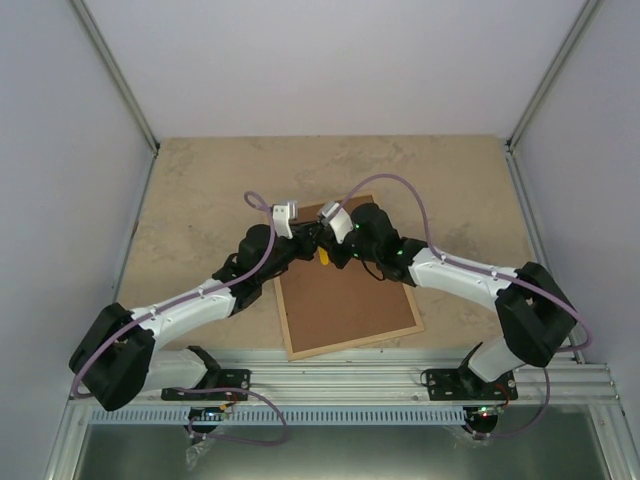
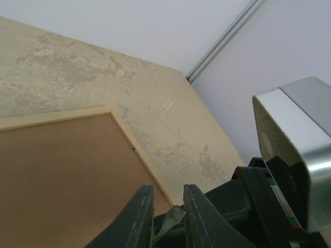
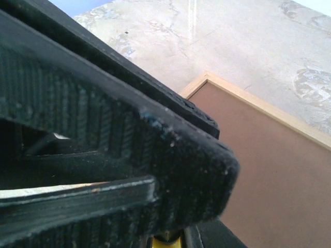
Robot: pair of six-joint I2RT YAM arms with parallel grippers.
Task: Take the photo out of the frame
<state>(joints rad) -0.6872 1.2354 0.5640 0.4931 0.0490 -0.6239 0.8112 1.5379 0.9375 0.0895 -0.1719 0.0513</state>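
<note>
The frame lies face down on the table, its thin pale wood edge around a brown backing board. The photo is hidden under that board. Both grippers meet over the frame's far end. In the left wrist view my left gripper hovers at the frame's corner; its fingers stand a narrow gap apart, and a small pale scrap shows low between them. My left gripper fills most of the right wrist view; my right gripper shows at its bottom edge, jaws closed on a yellow part, above the backing board near the frame's edge.
The table is mottled beige stone with grey walls on three sides. The right arm's silver wrist camera housing sits close beside the left fingers. A small yellow part shows between the two grippers.
</note>
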